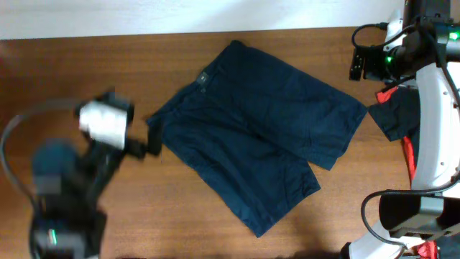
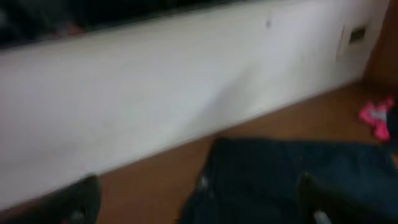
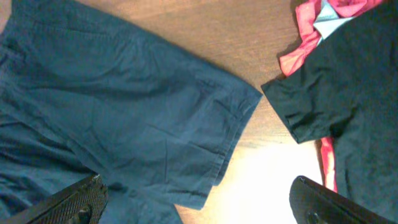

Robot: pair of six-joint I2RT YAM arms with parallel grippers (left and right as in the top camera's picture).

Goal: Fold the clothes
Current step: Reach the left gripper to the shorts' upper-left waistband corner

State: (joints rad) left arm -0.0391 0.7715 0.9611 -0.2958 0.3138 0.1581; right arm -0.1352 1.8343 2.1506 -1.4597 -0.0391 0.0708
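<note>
Now the dark navy shorts (image 1: 251,137) lie spread flat in the middle of the wooden worktop (image 1: 86,65). They are turned at an angle, with the waistband toward the upper left and the two wide legs running to the lower right. No part of them is folded over.

The left arm shows blurred at the lower left in the overhead view. Its end effector (image 2: 196,205) sits just beside the waistband end of the shorts, with its dark fingers (image 2: 78,199) spread wide and nothing between them.

The right end effector (image 3: 199,199) hangs above the hem of one leg, near the gap between the shorts and a black shirt (image 3: 354,93). It is also spread wide and holds nothing.

A red garment (image 3: 305,43) lies against the black shirt at the right edge of the worktop, apart from the shorts.
</note>
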